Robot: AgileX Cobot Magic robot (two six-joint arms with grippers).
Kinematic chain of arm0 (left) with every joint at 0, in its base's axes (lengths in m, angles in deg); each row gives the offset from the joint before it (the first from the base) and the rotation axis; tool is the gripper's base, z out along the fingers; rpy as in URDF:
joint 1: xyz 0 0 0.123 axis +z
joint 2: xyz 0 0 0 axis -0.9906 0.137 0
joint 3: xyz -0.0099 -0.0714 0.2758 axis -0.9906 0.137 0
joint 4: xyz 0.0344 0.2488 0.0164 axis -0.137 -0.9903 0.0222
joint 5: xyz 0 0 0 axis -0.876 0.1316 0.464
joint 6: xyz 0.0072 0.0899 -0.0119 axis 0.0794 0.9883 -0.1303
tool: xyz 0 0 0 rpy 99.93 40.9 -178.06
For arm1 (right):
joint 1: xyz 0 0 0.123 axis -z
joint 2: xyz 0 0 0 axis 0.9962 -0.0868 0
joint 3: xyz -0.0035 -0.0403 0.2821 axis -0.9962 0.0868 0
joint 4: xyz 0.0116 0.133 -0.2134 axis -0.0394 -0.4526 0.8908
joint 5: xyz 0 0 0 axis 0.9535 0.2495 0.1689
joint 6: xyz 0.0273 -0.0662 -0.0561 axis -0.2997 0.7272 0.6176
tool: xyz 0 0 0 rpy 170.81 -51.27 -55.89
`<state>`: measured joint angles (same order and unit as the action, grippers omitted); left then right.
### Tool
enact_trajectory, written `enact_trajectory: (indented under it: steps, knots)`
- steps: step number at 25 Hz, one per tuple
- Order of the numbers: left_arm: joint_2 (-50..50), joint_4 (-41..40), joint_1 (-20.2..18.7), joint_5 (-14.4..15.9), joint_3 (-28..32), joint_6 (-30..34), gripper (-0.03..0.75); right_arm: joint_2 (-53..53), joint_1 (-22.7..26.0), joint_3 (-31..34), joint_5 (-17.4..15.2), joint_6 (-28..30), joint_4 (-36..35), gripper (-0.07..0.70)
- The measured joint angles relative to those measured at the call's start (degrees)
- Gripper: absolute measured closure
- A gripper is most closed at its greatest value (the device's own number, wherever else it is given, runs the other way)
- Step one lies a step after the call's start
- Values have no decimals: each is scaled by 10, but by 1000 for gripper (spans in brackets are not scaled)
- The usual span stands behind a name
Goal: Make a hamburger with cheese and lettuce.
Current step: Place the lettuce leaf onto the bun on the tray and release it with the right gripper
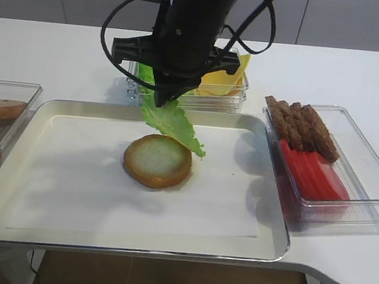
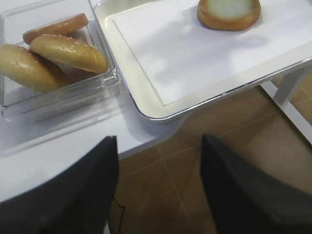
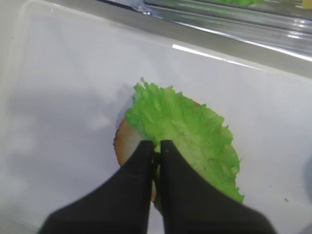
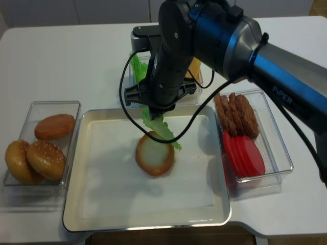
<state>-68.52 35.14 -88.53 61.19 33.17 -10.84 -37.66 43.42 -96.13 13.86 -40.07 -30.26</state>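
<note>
While the black right gripper (image 3: 155,148) pinches the frilly green lettuce leaf (image 3: 187,131) above the tray's round golden bun half (image 1: 157,160), the yellow cheese slices (image 1: 225,78) wait in the far container; nothing stacked yet.

Ext. high cam: front of counter (image 1: 359,72), angled down, mid-range.
Realsense high cam: steeper, nearly overhead, wider; shared tray (image 4: 82,204), hamburger (image 4: 154,155), side bins w/ first.
R wrist cam: close, looked down past its fingers (image 3: 141,161) at lettuce (image 3: 190,131) over the bun.
L wrist cam: low, off counter's front edge, faced tray corner (image 2: 146,105) & bun bin (image 2: 58,92); hamburger seen there too.
</note>
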Motion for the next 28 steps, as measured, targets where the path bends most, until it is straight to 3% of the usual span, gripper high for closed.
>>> enact_trajectory:
  steps: [28]
  knots:
    - [0,0,0,0,0,0,312,0,0,0,-4,0,-3,549]
